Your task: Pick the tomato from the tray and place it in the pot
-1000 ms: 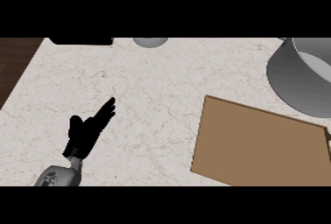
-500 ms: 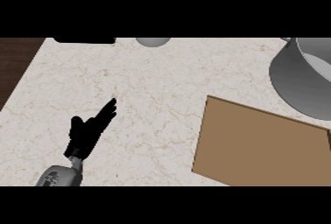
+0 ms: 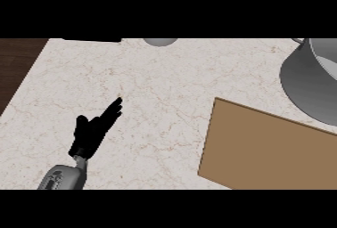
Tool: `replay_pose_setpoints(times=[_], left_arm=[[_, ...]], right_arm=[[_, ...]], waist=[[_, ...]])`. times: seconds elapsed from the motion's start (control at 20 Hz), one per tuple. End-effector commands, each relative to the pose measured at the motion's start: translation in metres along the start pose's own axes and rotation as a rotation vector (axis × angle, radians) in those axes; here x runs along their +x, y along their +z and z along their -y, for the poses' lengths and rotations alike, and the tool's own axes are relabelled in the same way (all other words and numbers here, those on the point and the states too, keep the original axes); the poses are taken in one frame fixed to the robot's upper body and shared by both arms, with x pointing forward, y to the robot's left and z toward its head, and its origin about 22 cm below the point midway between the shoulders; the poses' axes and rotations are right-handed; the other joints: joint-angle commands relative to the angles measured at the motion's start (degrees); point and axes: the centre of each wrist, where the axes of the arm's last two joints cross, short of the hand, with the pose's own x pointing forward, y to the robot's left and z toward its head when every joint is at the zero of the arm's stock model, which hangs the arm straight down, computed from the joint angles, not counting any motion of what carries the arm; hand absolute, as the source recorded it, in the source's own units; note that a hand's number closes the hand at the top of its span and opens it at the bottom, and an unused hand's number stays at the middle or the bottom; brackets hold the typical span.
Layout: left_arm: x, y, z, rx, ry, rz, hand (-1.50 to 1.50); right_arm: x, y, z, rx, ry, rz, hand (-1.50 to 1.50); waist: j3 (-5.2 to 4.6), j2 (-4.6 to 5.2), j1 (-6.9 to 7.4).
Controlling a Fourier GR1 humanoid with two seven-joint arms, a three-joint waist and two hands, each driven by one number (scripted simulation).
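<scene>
— Left hand [image 3: 92, 132] doing what?
— Fingers straight and together, empty, over the counter [image 3: 164, 89].
— Tomato?
— None visible (the tray [image 3: 270, 147] to its right shows none). Pot [image 3: 304, 84] lies beyond that. Whole task remains, I'd judge.

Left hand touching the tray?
No. The left hand is over the counter, well left of the tray, with marble showing between them.

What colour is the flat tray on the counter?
Plain brown; the tray shows best in the head view.
</scene>
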Motion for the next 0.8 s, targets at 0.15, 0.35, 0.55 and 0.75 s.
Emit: replay_pose_setpoints(times=[0.15,0.35,0.55,0.75], left_arm=[[0.005,-0.004,0.007,-0.004,-0.005,0.013,0.00],[0.012,-0.009,0.017,-0.022,-0.001,0.016,0.00],[0.010,-0.003,0.002,-0.029,-0.003,0.001,0.00],[0.009,-0.005,0.011,-0.017,-0.006,0.011,0.00]], right_arm=[[0.021,-0.011,-0.026,0.079,0.320,-0.087,1.50],[0.033,-0.016,-0.046,0.313,0.284,-0.255,1.50],[0.031,-0.012,-0.067,0.436,0.308,-0.381,-1.50],[0.059,-0.023,-0.077,0.390,0.157,-0.266,-1.50]], waist=[[0.02,0.28,0.51],[0.04,0.74,1.67],[0.13,0.68,1.58],[0.21,0.52,0.62]])
